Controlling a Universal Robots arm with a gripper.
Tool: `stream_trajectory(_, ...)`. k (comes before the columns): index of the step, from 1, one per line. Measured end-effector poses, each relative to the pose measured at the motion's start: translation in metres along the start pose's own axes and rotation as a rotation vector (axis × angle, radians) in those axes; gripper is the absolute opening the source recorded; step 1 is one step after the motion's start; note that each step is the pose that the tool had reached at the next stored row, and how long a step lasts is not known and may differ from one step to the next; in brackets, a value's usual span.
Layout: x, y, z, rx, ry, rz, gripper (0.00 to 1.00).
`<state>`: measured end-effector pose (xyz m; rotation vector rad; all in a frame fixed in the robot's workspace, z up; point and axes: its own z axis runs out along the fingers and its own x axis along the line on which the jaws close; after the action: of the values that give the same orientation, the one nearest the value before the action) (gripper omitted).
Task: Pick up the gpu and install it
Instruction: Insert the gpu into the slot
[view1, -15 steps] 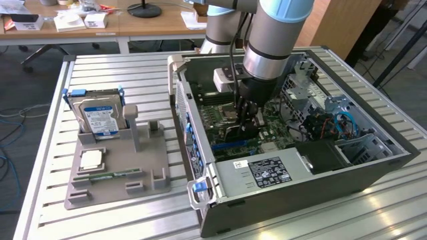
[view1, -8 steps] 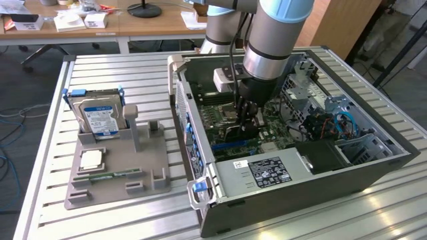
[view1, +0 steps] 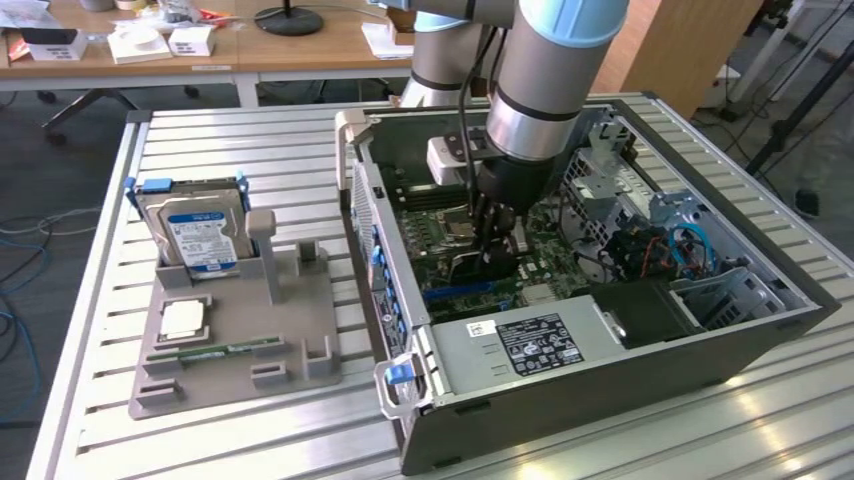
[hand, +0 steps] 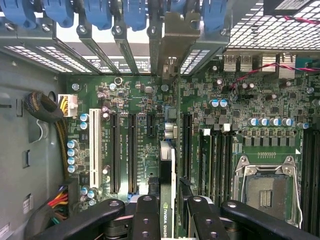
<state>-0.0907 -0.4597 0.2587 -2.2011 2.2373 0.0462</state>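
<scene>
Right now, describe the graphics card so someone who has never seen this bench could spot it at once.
Find the open computer case on the slatted table, where the robot arm reaches in. Over the green motherboard, the gripper clamps the gpu, a thin dark card seen edge-on. Unlike the blue-labelled hard drive on the grey tray outside, it is held in the case.

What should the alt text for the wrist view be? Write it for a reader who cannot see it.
The gripper holds the gpu edge-on over the green motherboard inside an open computer case, the card's metal bracket reaching toward a row of blue slot clips. An empty processor socket lies on the board nearby.
</scene>
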Motion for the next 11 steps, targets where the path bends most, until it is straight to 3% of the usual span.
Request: stream_trajectory(11, 0.0001, 0.0, 0.0017, 0.0, 0.0001, 0.001, 0.26)
